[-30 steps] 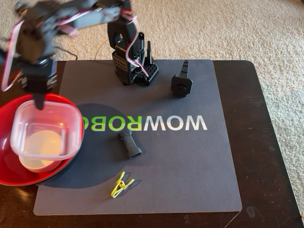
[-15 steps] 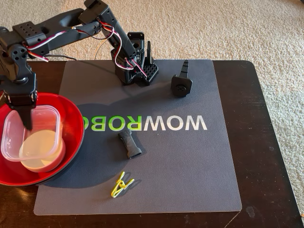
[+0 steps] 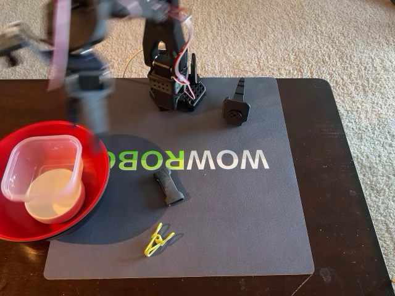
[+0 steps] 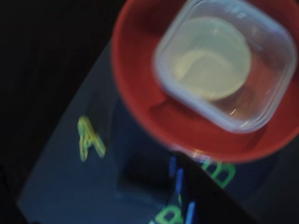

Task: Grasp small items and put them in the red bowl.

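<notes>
The pincer [image 3: 92, 117] is smeared by motion above the red bowl [image 3: 92, 154]; its jaw state cannot be told. The short black cylinder [image 3: 168, 188], on the mat right of the bowl, is judged light and stiff, best pinched across its width; its long axis runs near-to-far, slightly tilted.

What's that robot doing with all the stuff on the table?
The robot arm is putting small things into the red bowl. The clear container sits on top of the little white bowl, both inside it. The gripper is a blur above the mat. The black cylinder, the yellow clip and the black ridged part are on the mat.
</notes>
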Robot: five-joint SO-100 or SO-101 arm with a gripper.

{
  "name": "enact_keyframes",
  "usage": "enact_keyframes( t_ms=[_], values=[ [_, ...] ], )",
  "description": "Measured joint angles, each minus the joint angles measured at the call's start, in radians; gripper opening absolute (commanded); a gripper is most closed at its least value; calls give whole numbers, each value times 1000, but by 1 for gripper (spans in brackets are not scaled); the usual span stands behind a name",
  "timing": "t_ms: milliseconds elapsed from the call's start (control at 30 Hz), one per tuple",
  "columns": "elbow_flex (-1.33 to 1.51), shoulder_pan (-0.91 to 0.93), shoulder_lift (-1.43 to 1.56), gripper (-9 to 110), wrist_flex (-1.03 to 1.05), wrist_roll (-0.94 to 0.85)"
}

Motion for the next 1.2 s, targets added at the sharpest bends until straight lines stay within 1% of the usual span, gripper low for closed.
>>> enact_keyframes(
  t_ms=[100, 200, 300, 367, 533, 633, 833, 1100, 1133, 1167, 1200],
  values=[
    [301, -207, 206, 41, 0, 57],
    [595, -374, 299, 39, -8, 173],
    [822, -397, 304, 35, -80, 334],
    [894, -390, 284, 34, -144, 439],
    [899, -268, 150, 34, -261, 672],
    [845, -202, 37, 34, -305, 765],
    [709, -143, -235, 33, -399, 816],
    [693, -143, -428, 32, -563, 818],
    [693, -143, -446, 28, -575, 816],
    [692, -143, -462, 21, -589, 811],
    [687, -143, -472, 11, -601, 804]
  ],
)
